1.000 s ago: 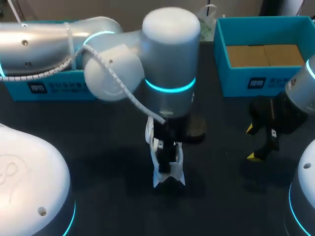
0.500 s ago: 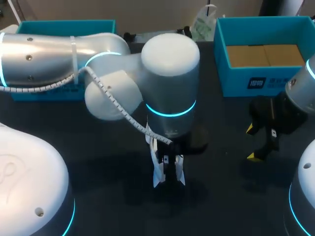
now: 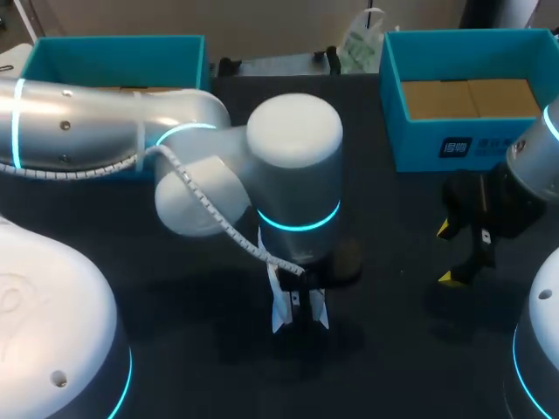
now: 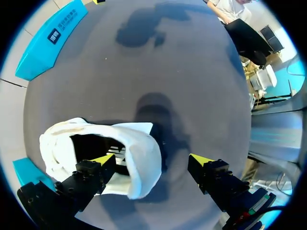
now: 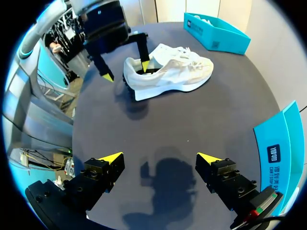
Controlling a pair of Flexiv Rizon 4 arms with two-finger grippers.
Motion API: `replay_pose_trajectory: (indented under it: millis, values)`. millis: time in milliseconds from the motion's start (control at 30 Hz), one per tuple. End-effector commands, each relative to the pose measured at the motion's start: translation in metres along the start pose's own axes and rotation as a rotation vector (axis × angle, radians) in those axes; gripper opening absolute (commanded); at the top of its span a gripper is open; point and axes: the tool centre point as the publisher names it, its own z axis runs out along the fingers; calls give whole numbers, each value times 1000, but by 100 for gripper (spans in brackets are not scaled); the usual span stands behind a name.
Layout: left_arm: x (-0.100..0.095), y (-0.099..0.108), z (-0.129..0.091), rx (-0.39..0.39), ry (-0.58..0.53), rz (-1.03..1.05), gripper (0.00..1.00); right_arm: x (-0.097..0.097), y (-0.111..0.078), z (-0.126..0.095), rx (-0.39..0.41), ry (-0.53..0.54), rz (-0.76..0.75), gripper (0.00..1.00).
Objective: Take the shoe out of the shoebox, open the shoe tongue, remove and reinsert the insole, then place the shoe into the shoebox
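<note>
A white shoe (image 5: 168,72) lies on its sole in the middle of the dark table, mostly hidden under my left arm in the head view, where only its heel end (image 3: 279,305) shows. My left gripper (image 4: 152,160) stands open over the heel. One yellow-tipped finger (image 4: 103,160) is inside the shoe opening (image 4: 96,143); the other is outside, clear of the heel. The same left gripper (image 5: 125,69) shows in the right wrist view. My right gripper (image 5: 159,158) hangs open and empty above bare table at the right (image 3: 458,253), well apart from the shoe.
An open blue shoebox (image 3: 419,144) with a brown cardboard floor stands at the back right, close to my right gripper. A second blue box (image 3: 113,52) stands at the back left behind my left arm. My arm bases fill the near corners.
My left arm has drawn back toward the near side and dropped lower over the shoe's heel, covering more of it. The right arm has not moved.
</note>
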Motion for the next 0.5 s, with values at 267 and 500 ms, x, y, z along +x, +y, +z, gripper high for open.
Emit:
replay_pose_trajectory:
  millis: [267,500]
  values:
    - [-2,-6,24,-15,-19,-40,100,1,0,0,1,-2,0,100]
    - [-2,-3,25,-5,-3,-47,81,1,0,0,1,-2,0,100]
